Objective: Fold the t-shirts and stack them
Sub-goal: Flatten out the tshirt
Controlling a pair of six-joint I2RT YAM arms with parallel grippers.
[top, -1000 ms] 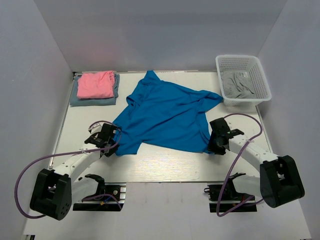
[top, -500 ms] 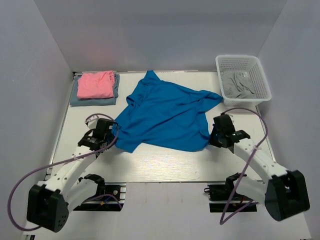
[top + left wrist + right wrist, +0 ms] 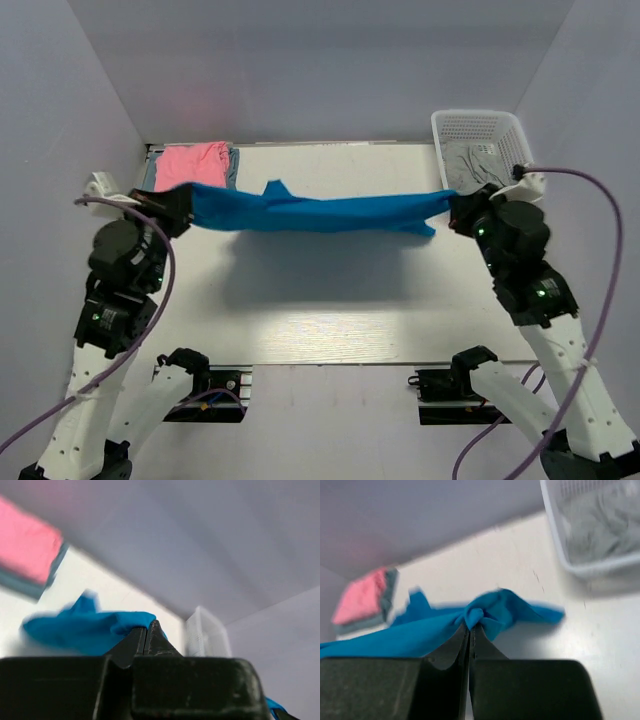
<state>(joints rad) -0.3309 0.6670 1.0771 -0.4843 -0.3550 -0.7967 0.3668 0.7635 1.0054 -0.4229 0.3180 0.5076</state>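
While both arms hold it aloft, the blue shirt [image 3: 320, 212] hangs down open between the left tool [image 3: 183, 207] and the right tool [image 3: 458, 212], well above the counter [image 3: 330, 310]; each tool is pressed together on a bunched end of the cloth, and both wrist views show only a small knot of fabric caught at the fingertips.

Risk lies first in those slim pinches; if the arms draw further apart, one end could slip free and the shirt would drop in a heap. The cloth looks spread rather than roped, but set down unevenly, it could land creased and fold badly. The left end hovers near the pink shirt [image 3: 190, 165] folded on the grey-blue shirt [image 3: 233, 166]; a low sweep there could drag that stack askew. The right end sits just beside the basket [image 3: 480, 122], which holds a grey cloth [image 3: 470, 165]; the loose tail past the right tool could snag its rim.
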